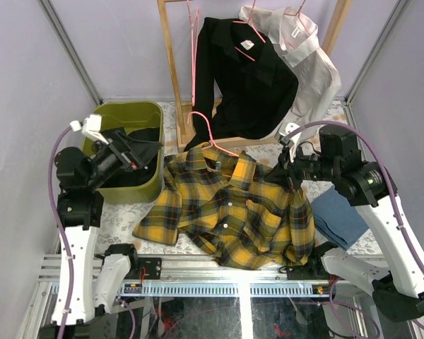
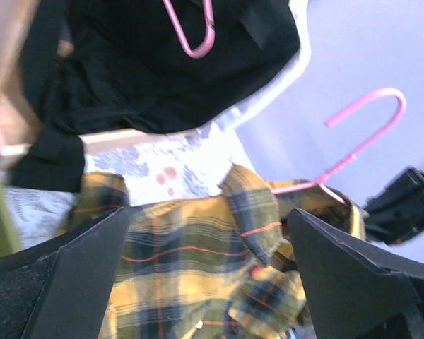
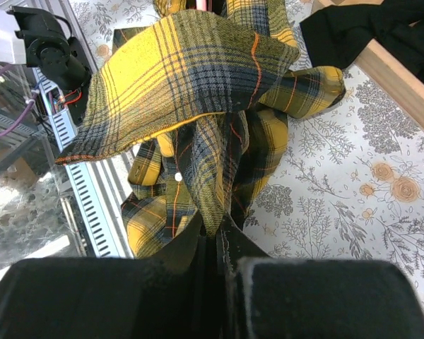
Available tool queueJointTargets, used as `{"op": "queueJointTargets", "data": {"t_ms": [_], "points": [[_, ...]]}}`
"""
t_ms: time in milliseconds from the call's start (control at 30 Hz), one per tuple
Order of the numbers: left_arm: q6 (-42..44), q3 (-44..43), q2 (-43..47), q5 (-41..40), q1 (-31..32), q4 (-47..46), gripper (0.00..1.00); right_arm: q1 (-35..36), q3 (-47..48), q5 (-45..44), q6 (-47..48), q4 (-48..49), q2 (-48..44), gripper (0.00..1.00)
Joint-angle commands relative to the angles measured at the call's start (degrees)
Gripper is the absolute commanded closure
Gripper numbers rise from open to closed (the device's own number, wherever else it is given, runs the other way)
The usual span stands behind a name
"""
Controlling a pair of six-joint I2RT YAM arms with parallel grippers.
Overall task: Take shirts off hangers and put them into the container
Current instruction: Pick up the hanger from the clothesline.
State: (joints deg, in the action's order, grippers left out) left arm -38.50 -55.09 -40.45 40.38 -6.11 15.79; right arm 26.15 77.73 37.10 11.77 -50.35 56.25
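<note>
The yellow-and-black plaid shirt (image 1: 233, 205) is held up over the table with a pink hanger (image 1: 210, 134) still in its collar. My right gripper (image 1: 291, 173) is shut on a bunched fold of this shirt (image 3: 184, 78) at its right side; the jaws (image 3: 219, 236) pinch the cloth. My left gripper (image 1: 152, 152) hovers open over the right edge of the olive-green container (image 1: 127, 111), facing the plaid shirt (image 2: 184, 240) and its hanger (image 2: 360, 134), with nothing between the fingers (image 2: 208, 268). A black shirt (image 1: 247, 85) and a white shirt (image 1: 311, 63) hang on pink hangers at the back. Dark cloth lies in the container.
The light wooden rack (image 1: 171, 70) stands at the back, with bare pink hangers (image 1: 194, 56) on its rail. A folded blue cloth (image 1: 339, 215) lies at the right under my right arm. The table has a floral cover (image 3: 353, 176).
</note>
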Motion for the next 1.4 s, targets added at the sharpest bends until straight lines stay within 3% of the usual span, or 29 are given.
{"op": "queueJointTargets", "data": {"t_ms": [0, 167, 367, 567, 867, 1067, 1367], "points": [[0.9, -1.7, -3.8, 1.1, 9.9, -4.4, 0.11, 0.0, 0.9, 3.6, -2.0, 2.1, 0.4, 1.0], [5.3, -3.7, -5.0, -19.2, 29.7, -4.7, 0.13, 0.1, 0.4, 2.8, -2.5, 2.2, 1.0, 1.0], [5.1, -2.7, -7.7, -28.6, 39.6, -12.7, 0.16, 0.1, 0.1, 2.4, -3.3, 2.1, 1.7, 1.0], [6.9, -4.0, -9.6, -34.2, 42.0, -17.4, 0.22, 0.0, -0.1, 1.9, -3.3, 1.4, 1.9, 1.0], [6.5, -3.9, -15.7, -30.4, 42.5, -20.3, 0.27, 0.1, -0.3, 4.1, -3.6, 2.8, 1.2, 1.0], [4.2, -0.9, -16.5, -29.2, 42.9, -26.6, 0.39, 0.1, -0.1, 2.9, -2.9, 1.6, 1.3, 1.0], [4.7, 0.9, -15.4, -30.8, 42.9, -27.8, 0.56, 0.0, -0.2, 3.5, -3.0, 2.2, 1.5, 1.0]]}}
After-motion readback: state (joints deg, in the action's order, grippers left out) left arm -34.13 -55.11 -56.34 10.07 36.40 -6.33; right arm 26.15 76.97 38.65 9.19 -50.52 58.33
